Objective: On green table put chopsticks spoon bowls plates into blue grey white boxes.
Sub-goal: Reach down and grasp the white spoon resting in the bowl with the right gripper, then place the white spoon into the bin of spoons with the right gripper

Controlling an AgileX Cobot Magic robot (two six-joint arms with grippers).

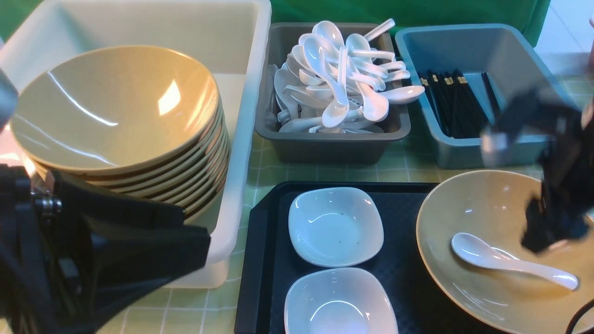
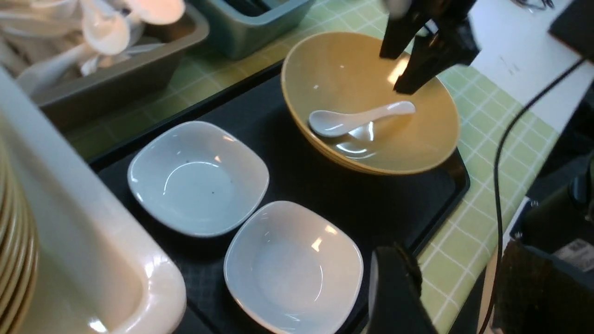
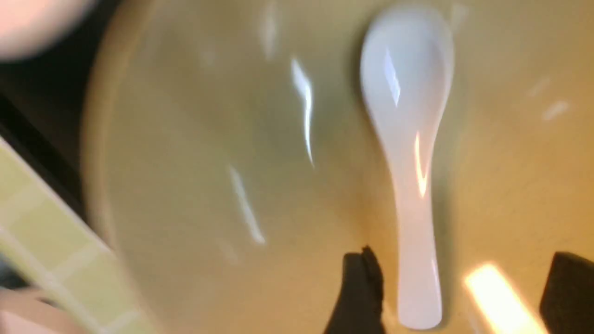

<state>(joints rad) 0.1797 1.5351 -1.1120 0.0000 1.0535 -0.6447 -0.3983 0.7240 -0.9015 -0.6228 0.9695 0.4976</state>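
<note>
A white spoon (image 1: 510, 262) (image 3: 408, 139) lies inside a tan bowl (image 1: 464, 283) (image 2: 343, 60) on the right. My right gripper (image 1: 552, 234) (image 3: 464, 297) hangs open just over that bowl, and the spoon's handle sits between its fingers, untouched. Two white plates (image 1: 335, 226) (image 1: 340, 301) rest beside the bowl. Several bowls (image 1: 116, 106) are stacked in the white box (image 1: 243, 139). The grey box (image 1: 325, 146) holds several spoons and the blue box (image 1: 464, 155) holds black chopsticks (image 1: 457, 102). My left gripper (image 1: 192, 234) (image 2: 464, 287) is open and empty at the near left.
A flat black tray (image 1: 264, 260) carries the plates and the loose bowl. The green table (image 1: 408, 162) shows between the tray and the boxes. A black cable (image 2: 499, 185) runs over the table's right edge.
</note>
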